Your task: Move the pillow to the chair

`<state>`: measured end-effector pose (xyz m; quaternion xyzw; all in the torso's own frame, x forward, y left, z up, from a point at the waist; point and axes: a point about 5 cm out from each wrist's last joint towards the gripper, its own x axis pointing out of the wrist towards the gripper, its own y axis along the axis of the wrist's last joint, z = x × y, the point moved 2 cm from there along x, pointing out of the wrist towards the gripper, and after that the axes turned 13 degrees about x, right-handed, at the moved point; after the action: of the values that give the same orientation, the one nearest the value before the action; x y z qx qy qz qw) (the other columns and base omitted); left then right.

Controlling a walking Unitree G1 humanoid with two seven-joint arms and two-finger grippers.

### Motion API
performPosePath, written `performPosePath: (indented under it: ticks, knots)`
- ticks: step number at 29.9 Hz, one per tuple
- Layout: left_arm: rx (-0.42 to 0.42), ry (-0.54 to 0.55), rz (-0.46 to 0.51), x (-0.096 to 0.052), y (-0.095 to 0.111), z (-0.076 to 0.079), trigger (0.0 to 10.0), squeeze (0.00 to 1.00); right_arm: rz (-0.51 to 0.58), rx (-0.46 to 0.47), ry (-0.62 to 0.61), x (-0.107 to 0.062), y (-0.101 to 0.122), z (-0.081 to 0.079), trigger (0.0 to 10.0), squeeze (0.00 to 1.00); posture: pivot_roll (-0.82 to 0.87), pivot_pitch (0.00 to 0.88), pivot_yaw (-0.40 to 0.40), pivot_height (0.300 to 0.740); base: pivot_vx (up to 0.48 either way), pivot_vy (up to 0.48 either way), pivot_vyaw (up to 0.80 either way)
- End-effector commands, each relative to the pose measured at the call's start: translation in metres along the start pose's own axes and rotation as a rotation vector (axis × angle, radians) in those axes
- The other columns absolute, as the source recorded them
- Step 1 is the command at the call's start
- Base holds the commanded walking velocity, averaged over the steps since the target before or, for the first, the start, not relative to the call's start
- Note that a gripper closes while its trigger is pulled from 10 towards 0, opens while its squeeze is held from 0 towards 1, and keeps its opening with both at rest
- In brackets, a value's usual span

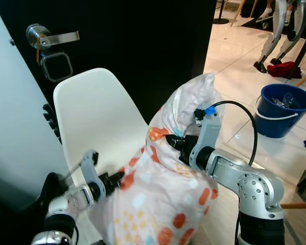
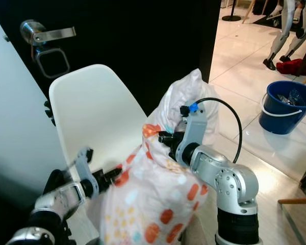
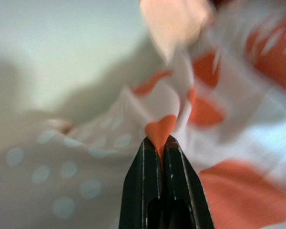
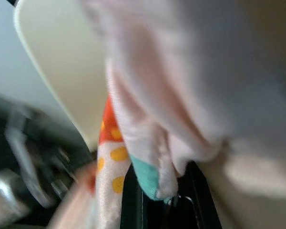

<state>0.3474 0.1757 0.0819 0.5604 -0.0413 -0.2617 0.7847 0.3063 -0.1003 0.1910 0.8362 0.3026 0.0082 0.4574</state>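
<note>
You have the pillow (image 1: 163, 194) gripped on both sides and held up against the front of the white chair (image 1: 94, 115), its upper end bulging above the seat edge and its spotted lower part hanging in front of you. Your left claw (image 1: 117, 178) is pinched tight on an orange-spotted fold at the pillow's left edge; the left wrist view shows both fingers closed with the cloth between them. Your right claw (image 1: 174, 143) is clamped on a bunched fold near the pillow's middle, with cloth wedged between its fingers in the right wrist view.

Right behind the chair stands a black door (image 1: 143, 46) with a silver lever handle (image 1: 51, 37), and a pale wall panel (image 1: 10, 127) runs along your left. On the glossy tiled floor (image 1: 234, 76) to your right, well apart from the chair, sits a blue bucket (image 1: 284, 109) with crumpled clear plastic inside. Farther back are a red object (image 1: 283, 69) on the floor and the legs of another robot (image 1: 278, 30).
</note>
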Motion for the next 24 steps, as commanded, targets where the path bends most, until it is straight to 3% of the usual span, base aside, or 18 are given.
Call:
performPosePath:
  ticks: [1,2,3,5,6,9,10,11,12,13,14,16,17,20,22,24]
  knots:
    - [0.115,0.015,0.161,-0.006,0.064,0.005,0.0,0.0,-0.065,-0.005,0.013,0.007,-0.012,-0.006,10.0,0.0,-0.12,0.101,0.067,0.59,0.0,0.0,0.0]
    - [0.115,0.015,0.161,-0.006,0.064,0.005,0.0,0.0,-0.065,-0.005,0.013,0.007,-0.012,-0.006,10.0,0.0,-0.12,0.101,0.067,0.59,0.0,0.0,0.0]
    - [0.186,0.017,0.216,-0.01,0.091,0.013,0.0,0.0,-0.07,-0.011,0.003,0.008,-0.012,-0.005,10.0,0.0,-0.11,0.098,0.065,0.59,0.0,0.0,0.0]
    - [0.186,0.017,0.216,-0.01,0.091,0.013,0.0,0.0,-0.07,-0.011,0.003,0.008,-0.012,-0.005,10.0,0.0,-0.11,0.098,0.065,0.59,0.0,0.0,0.0]
    - [0.227,0.021,0.283,-0.015,0.119,0.023,0.0,0.0,-0.082,-0.011,-0.01,0.01,-0.013,-0.003,10.0,0.0,-0.1,0.093,0.064,0.59,0.0,0.0,0.0]
    - [0.227,0.021,0.283,-0.015,0.119,0.023,0.0,0.0,-0.082,-0.011,-0.01,0.01,-0.013,-0.003,10.0,0.0,-0.1,0.093,0.064,0.59,0.0,0.0,0.0]
    - [0.239,-0.014,0.357,-0.023,0.151,0.043,0.0,0.0,-0.098,-0.022,-0.017,0.013,-0.014,-0.003,10.0,0.0,-0.09,0.091,0.072,0.59,0.0,0.0,0.0]
    - [0.252,-0.062,0.38,-0.029,0.168,0.064,0.0,0.0,-0.112,-0.043,-0.016,0.017,-0.014,-0.006,10.0,0.0,-0.08,0.086,0.074,0.59,0.0,0.0,0.0]
    - [0.252,-0.062,0.38,-0.029,0.168,0.064,0.0,0.0,-0.112,-0.043,-0.016,0.017,-0.014,-0.006,10.0,0.0,-0.08,0.086,0.074,0.59,0.0,0.0,0.0]
    - [0.241,-0.119,0.36,-0.031,0.168,0.084,0.0,0.0,-0.127,-0.071,-0.013,0.021,-0.014,-0.009,10.0,0.0,-0.08,0.083,0.075,0.59,0.0,0.0,0.0]
    - [0.241,-0.119,0.36,-0.031,0.168,0.084,0.0,0.0,-0.127,-0.071,-0.013,0.021,-0.014,-0.009,10.0,0.0,-0.08,0.083,0.075,0.59,0.0,0.0,0.0]
    - [0.208,-0.187,0.322,-0.03,0.156,0.11,0.0,0.0,-0.151,-0.118,-0.015,0.027,-0.015,-0.013,10.0,0.0,-0.08,0.083,0.075,0.59,0.0,0.0,0.0]
    - [0.208,-0.187,0.322,-0.03,0.156,0.11,0.0,0.0,-0.151,-0.118,-0.015,0.027,-0.015,-0.013,10.0,0.0,-0.08,0.083,0.075,0.59,0.0,0.0,0.0]
    - [0.107,-0.244,0.286,-0.03,0.14,0.139,0.0,0.0,-0.167,-0.221,-0.019,0.036,-0.017,-0.02,10.0,0.0,-0.07,0.081,0.078,0.59,0.0,0.0,0.0]
    - [0.098,-0.248,0.208,-0.029,0.128,0.148,0.0,0.0,-0.185,-0.291,-0.021,0.042,-0.021,-0.025,10.0,0.0,-0.06,0.084,0.079,0.59,0.0,0.0,0.0]
    - [0.086,-0.23,0.164,-0.028,0.121,0.146,0.0,0.0,-0.194,-0.317,-0.025,0.044,-0.023,-0.025,10.0,0.0,-0.06,0.082,0.081,0.59,0.0,0.0,0.0]
